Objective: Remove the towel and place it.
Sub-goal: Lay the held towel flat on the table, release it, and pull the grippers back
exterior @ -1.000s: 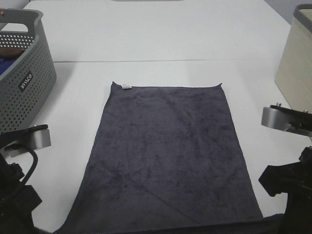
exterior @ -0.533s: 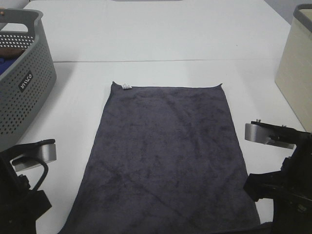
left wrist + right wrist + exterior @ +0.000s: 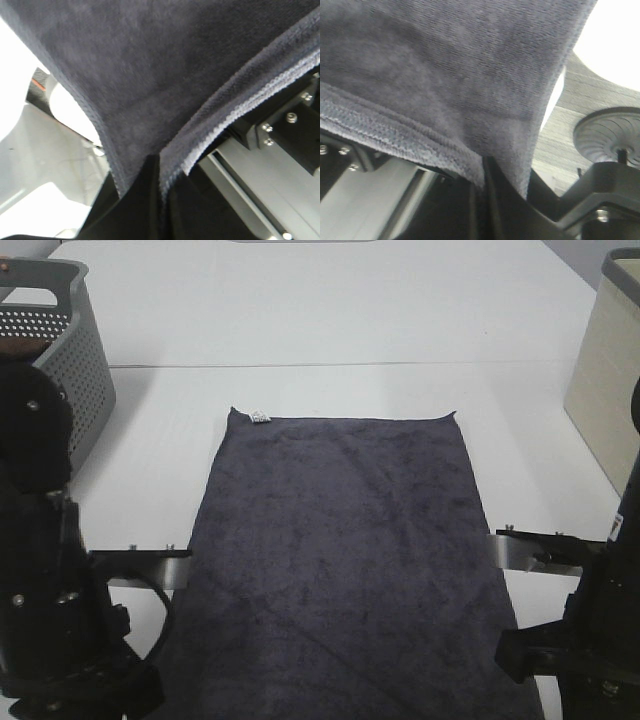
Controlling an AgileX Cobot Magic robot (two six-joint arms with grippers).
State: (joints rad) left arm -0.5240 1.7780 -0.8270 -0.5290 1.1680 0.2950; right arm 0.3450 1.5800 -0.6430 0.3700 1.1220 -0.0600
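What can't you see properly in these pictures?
1. High view: near end of the towel, cut off by the bottom edge and covered by the left arm and right arm.
2. High view: inside of the basket, blocked by the left arm.
3. High view: the tag, too small to read.
4. Wrist views: tips of the left pincer and right pincer, buried in towel folds.

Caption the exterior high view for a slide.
Charcoal towel spread on white table, left arm and right arm flanking its near end.
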